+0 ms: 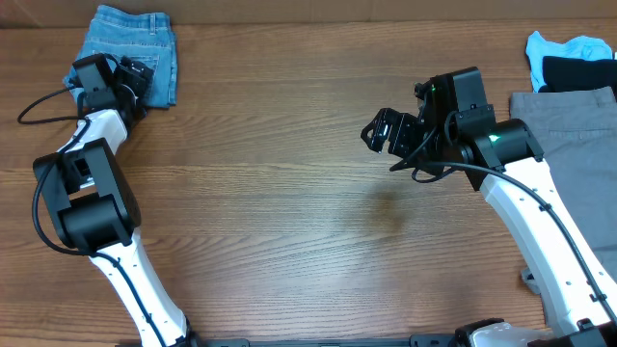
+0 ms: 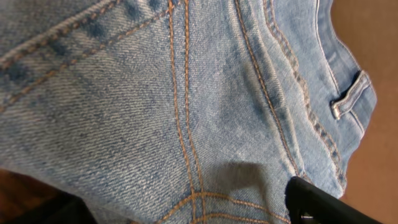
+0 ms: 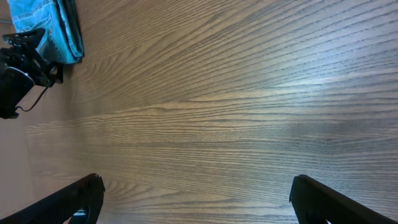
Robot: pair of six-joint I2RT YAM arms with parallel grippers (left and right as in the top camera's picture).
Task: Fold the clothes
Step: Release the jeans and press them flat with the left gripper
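Overhead view: a brown wood-grain table (image 1: pixel 289 193) is filling the frame. The R arm (image 1: pixel 540 212), white and black, is reaching in from the bottom right, w/ the right gripper (image 3: pixel 196 183) hanging over bare wood mid-table, jaws standing wide apart, holding nothing. The L arm (image 1: pixel 96 193) is stretching to the far-left corner. A grey garment (image 1: pixel 578 145) is lying flat at the right edge, w/ a light blue cloth (image 1: pixel 578 46) and a black cloth (image 1: pixel 578 72) bunched beyond it. The jeans (image 1: pixel 130 43), light blue denim, are sitting folded in the far-left corner. The left gripper (image 2: pixel 180 198) is hovering right over them, fingers spread wide; can't tell if it's touching the denim. Orange stitching (image 2: pixel 180 112) and a belt loop (image 2: pixel 349 94) are showing close up.
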